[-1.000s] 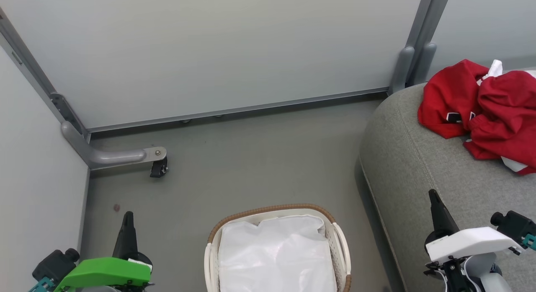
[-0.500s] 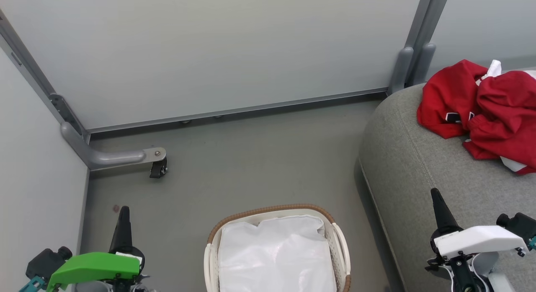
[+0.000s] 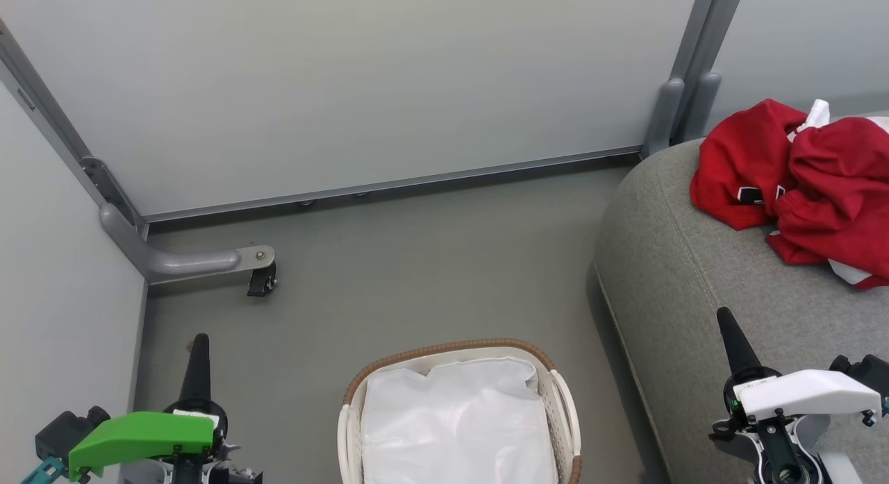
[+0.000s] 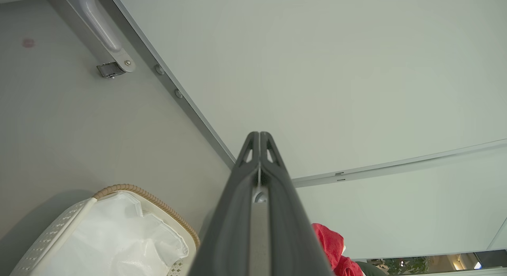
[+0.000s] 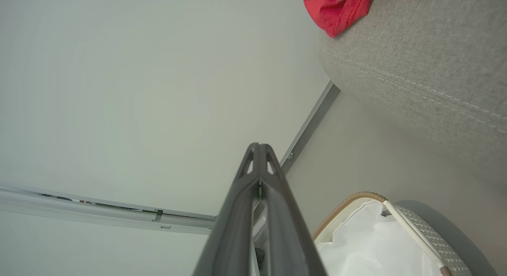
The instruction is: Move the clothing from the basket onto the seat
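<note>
Presently: clothing (image 3: pixel 799 178), red heap, on seat (image 3: pixel 694 276), well apart from basket (image 3: pixel 451 348) holding white liner (image 3: pixel 458 421). Left gripper (image 3: pixel 199 339), right gripper (image 3: pixel 723 313): both clenched, empty. Head view gives black-and-white lettering (image 3: pixel 753 194); left wrist view adds, perhaps, plants (image 4: pixel 400 264) past the panels (image 4: pixel 356 70). Grey floor (image 3: pixel 417 262); pale partition panels.

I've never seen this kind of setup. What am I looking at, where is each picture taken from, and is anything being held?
It is a wheeled robot with two arms, each ending in a dark two-fingered claw. One picture comes from its head, looking down: the left claw, by the green cover, and the right claw, by the white cover. The other two come from wrist cameras looking along each claw. Both claws are shut and hold nothing. The basket stands on the floor with its white liner showing; the red clothing lies heaped on the grey seat.
</note>
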`<state>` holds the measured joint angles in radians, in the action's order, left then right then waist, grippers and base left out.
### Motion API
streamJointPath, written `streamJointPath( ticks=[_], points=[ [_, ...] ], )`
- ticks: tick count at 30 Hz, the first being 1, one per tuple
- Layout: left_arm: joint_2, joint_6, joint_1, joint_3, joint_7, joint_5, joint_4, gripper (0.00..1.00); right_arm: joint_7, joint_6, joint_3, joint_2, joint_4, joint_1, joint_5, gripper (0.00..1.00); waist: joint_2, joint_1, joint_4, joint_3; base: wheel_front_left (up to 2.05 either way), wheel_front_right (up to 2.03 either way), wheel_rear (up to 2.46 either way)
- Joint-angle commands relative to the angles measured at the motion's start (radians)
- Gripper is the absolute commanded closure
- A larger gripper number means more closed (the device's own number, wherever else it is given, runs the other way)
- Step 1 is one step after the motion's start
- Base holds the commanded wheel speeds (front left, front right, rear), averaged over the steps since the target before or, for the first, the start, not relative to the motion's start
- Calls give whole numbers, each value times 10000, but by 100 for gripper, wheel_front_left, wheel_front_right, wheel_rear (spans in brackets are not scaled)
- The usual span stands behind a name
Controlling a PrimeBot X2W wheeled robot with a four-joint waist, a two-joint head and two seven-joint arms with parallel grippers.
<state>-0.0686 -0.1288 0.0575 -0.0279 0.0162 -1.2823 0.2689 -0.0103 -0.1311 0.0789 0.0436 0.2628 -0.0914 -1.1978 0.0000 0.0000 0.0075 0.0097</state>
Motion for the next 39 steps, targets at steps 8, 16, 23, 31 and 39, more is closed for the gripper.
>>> streamJointPath(
  ticks=[8,16,23,31,39],
  points=[
    [-62,-23,303,-164,-259,-838,-132,100,-257,3,104,70,-132,-157,-954,100,0,0,-12,-11,0,0,0],
    [-54,-25,358,-256,-438,-1431,-164,100,-433,4,165,75,-149,-178,-1656,100,0,0,-24,-21,0,0,0],
    [-46,-27,406,-339,-591,-1907,-194,100,-580,2,214,79,-159,-193,-2225,100,0,0,-34,-30,0,0,0],
    [-34,-29,466,-440,-773,-2433,-220,100,-736,1,267,84,-170,-194,-2853,100,0,0,-46,-40,0,0,0],
    [-20,-31,491,-533,-938,-2920,-239,100,-885,2,312,89,-183,-208,-3443,100,0,0,-58,-51,0,0,0]
  ],
)
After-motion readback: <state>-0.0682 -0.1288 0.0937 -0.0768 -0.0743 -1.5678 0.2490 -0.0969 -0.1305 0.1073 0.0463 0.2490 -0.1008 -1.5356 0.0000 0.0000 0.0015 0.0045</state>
